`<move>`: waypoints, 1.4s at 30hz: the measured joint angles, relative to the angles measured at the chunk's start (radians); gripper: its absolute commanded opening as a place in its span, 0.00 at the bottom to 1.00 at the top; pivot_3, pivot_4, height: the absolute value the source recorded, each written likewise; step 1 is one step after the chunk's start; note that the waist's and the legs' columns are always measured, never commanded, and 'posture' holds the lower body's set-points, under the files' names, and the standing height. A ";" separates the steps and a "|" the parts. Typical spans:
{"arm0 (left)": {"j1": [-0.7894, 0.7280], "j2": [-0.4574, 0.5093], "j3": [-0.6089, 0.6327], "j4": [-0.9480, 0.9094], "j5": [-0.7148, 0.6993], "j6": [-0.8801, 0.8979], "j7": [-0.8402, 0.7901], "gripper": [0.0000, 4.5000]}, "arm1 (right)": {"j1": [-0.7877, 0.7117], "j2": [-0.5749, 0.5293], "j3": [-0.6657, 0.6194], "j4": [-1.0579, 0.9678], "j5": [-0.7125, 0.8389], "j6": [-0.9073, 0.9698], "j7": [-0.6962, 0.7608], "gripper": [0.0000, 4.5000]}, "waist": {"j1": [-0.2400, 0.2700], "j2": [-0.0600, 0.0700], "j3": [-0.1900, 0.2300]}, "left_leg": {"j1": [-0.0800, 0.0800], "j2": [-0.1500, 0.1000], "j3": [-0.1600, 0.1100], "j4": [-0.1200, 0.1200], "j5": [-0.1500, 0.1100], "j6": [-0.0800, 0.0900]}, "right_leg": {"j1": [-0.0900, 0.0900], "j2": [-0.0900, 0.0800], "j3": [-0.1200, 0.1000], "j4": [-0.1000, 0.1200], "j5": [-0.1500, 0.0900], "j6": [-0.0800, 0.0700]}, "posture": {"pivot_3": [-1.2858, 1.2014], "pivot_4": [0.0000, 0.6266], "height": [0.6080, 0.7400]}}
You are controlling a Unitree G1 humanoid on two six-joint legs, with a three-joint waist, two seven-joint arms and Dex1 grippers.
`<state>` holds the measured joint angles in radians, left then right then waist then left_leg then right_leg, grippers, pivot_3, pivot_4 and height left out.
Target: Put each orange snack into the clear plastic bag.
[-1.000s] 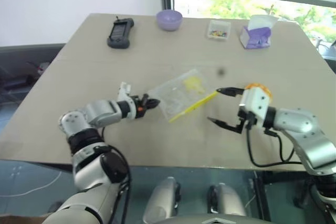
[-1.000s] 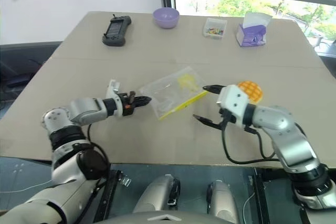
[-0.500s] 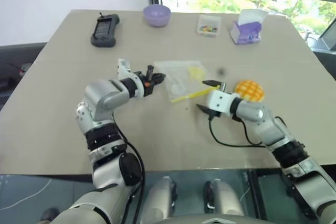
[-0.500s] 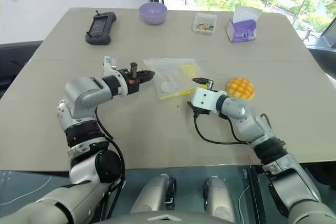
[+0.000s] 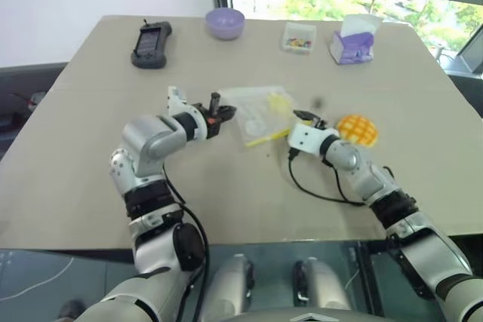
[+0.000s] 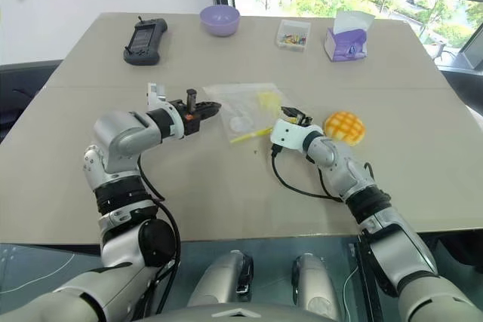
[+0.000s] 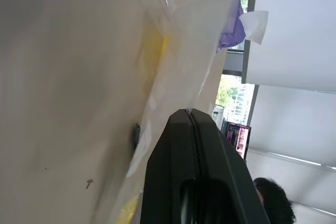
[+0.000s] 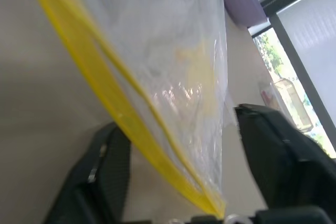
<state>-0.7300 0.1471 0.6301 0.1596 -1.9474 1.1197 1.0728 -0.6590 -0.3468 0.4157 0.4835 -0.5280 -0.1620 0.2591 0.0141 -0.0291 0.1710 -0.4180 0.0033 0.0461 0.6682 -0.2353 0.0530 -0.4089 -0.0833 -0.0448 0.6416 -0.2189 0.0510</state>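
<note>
The clear plastic bag (image 5: 260,109) lies crinkled at mid table, its yellow seal strip (image 8: 107,90) along the near edge. My left gripper (image 5: 223,113) is shut on the bag's left edge, which rises slightly off the table. My right gripper (image 5: 306,118) is at the bag's right end, fingers apart on either side of the strip's corner without pinching it. The orange snack (image 5: 358,130), a round bun with a criss-cross top, rests on the table just right of my right wrist, free of both grippers.
Along the table's far edge (image 5: 249,19) stand a black handheld device (image 5: 151,37), a purple bowl (image 5: 225,22), a small clear box of coloured bits (image 5: 299,37) and a purple tissue pack (image 5: 352,44). A black cable (image 5: 317,192) loops below my right wrist.
My right gripper has moved forward to the bag's yellow-strip end and its fingers have narrowed. My left gripper rose with the bag's edge, then stayed still. The head view has shifted.
</note>
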 measured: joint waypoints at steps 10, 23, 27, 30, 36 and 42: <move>0.028 0.179 -0.091 0.005 0.006 0.086 -0.147 0.00 | -0.038 0.068 -0.005 0.071 -0.040 0.058 -0.123 0.00 | -0.018 0.000 0.000 | 0.001 0.002 0.000 -0.001 0.001 -0.002 | 0.000 0.004 0.001 0.001 0.000 0.000 | 0.52 0.24 1.00; 0.222 0.812 -0.625 -0.573 1.036 -0.262 -1.360 0.61 | -0.118 0.167 -0.064 0.016 0.040 0.229 -0.065 0.00 | -0.031 0.006 0.007 | 0.001 0.002 0.004 -0.020 0.000 -0.009 | -0.008 0.003 0.003 -0.006 0.000 -0.004 | 0.52 0.24 1.00; 0.207 0.805 -0.716 -0.639 1.154 -0.242 -1.393 0.61 | -0.122 0.181 -0.064 -0.010 0.041 0.295 -0.040 0.00 | -0.031 0.006 0.007 | 0.000 0.004 0.003 -0.021 0.002 -0.004 | -0.008 0.004 0.003 -0.007 -0.001 -0.005 | 0.52 0.24 1.00; 0.177 0.772 -0.772 -0.667 1.204 -0.175 -1.373 0.61 | -0.125 0.200 -0.063 -0.039 0.040 0.338 -0.030 0.00 | -0.031 0.006 0.007 | 0.000 0.004 0.003 -0.021 0.002 -0.004 | -0.008 0.005 0.003 -0.007 -0.001 -0.005 | 0.52 0.24 1.00; 0.128 0.745 -0.830 -0.701 1.309 -0.090 -1.362 0.61 | -0.128 0.219 -0.058 -0.057 0.038 0.385 -0.026 0.00 | -0.031 0.006 0.007 | 0.000 0.004 0.003 -0.020 0.002 -0.004 | -0.008 0.005 0.003 -0.006 -0.001 -0.005 | 0.52 0.24 1.00; 0.126 0.706 -0.860 -0.700 1.406 -0.065 -1.369 0.61 | -0.128 0.234 -0.041 -0.085 0.038 0.403 -0.020 0.00 | -0.031 0.006 0.007 | 0.000 0.004 0.003 -0.019 0.002 -0.004 | -0.008 0.005 0.003 -0.005 -0.001 -0.004 | 0.52 0.24 1.00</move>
<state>-0.6043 0.8531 -0.2303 -0.5405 -0.5419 1.0548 -0.2959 -0.7869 -0.1125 0.3747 0.3981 -0.4896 0.2409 0.2390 -0.0169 -0.0231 0.1784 -0.4183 0.0074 0.0492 0.6495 -0.2330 0.0493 -0.4171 -0.0778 -0.0418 0.6368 -0.2200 0.0466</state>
